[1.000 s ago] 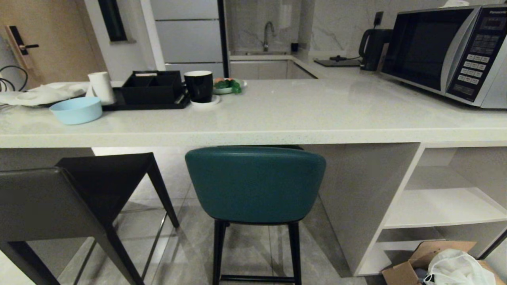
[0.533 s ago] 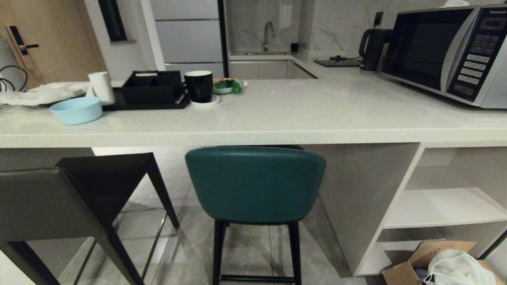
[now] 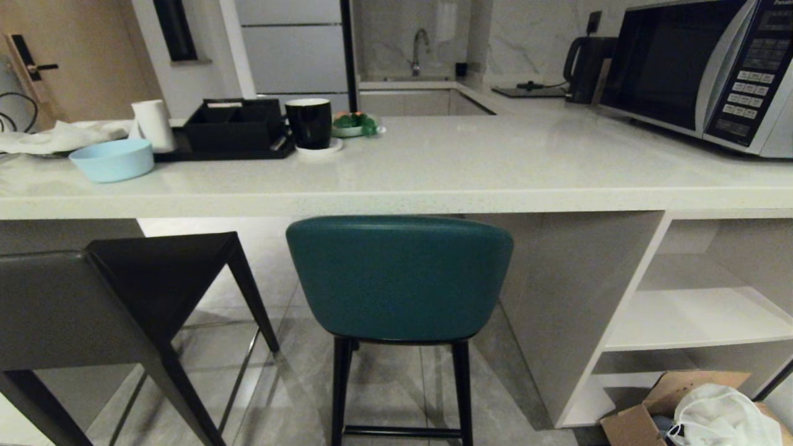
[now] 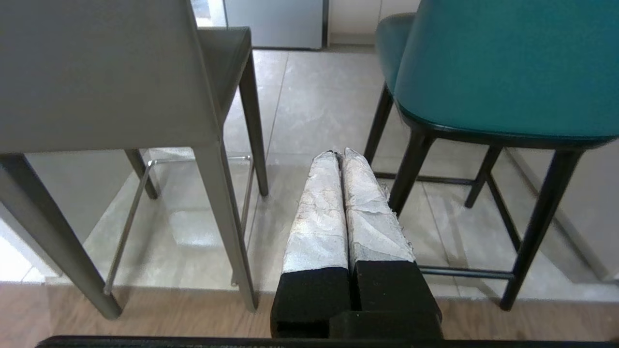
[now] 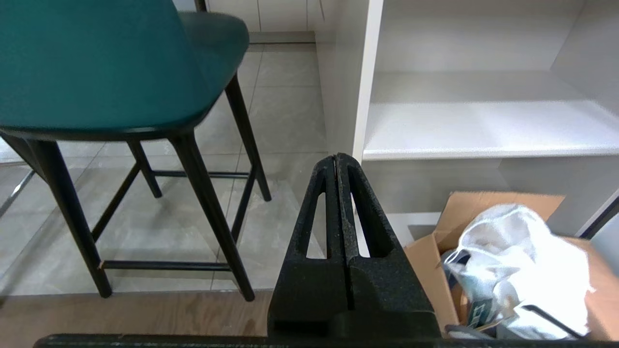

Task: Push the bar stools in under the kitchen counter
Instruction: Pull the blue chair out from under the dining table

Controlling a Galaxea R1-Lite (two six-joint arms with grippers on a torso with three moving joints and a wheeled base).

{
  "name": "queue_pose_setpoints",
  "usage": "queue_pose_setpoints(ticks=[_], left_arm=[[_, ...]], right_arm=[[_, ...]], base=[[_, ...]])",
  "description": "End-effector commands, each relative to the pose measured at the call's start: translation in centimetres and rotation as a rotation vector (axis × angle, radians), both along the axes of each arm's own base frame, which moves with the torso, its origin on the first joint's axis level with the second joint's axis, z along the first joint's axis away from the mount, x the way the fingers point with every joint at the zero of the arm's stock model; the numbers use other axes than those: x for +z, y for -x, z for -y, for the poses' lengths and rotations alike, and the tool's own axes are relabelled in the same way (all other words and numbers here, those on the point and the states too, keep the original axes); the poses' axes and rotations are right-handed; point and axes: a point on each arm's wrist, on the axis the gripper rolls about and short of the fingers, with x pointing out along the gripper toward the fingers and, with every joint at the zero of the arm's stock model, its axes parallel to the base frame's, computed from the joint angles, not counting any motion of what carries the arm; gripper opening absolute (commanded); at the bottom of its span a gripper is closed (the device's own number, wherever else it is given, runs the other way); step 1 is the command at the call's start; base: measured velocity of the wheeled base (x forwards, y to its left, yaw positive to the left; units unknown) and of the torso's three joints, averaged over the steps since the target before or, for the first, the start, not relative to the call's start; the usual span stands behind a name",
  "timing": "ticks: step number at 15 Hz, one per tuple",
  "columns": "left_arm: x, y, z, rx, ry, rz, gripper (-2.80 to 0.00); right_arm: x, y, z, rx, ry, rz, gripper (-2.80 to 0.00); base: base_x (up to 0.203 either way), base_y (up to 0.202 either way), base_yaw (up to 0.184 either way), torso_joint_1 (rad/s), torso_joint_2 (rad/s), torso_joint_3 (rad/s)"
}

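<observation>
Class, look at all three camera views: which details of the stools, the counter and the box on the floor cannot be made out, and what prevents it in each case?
- Teal stool: seat hidden behind its own backrest in the head view; how far it sits under the counter is unclear.
- Grey stool: cut off by the head view's left edge.
- Cardboard box: contents covered by a white bag and cut by the frame's bottom edge.
- Both grippers: outside the head view.

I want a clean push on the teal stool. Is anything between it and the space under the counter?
Nothing visible. The teal stool stands with its back just below the counter edge, and only bare floor tiles show beyond its seat. The grey stool stands apart on its left, the slab side panel on its right.
</observation>
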Motion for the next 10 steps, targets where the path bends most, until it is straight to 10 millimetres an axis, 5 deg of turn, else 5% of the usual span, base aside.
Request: queue_pose_setpoints(ticks=[1,5,10], left_arm=[[-0.03,-0.02,0.00,0.000,0.000,-0.001,-2.80],[-0.03,-0.02,0.00,0.000,0.000,-0.001,-2.80],[-0.03,-0.02,0.00,0.002,0.000,-0.001,-2.80]], right_arm=[[0.00,0.01,0.00,0.000,0.001,0.001,-2.80],[0.00,0.01,0.00,0.000,0.001,0.001,-2.80],[0.00,0.01,0.00,0.000,0.001,0.001,-2.80]], base=[[0.000,0.000,0.000,-0.136,0.41,0.272],[0.000,0.000,0.000,-0.123,0.41,0.273],[0.000,0.000,0.000,-0.019,0.07,0.051]])
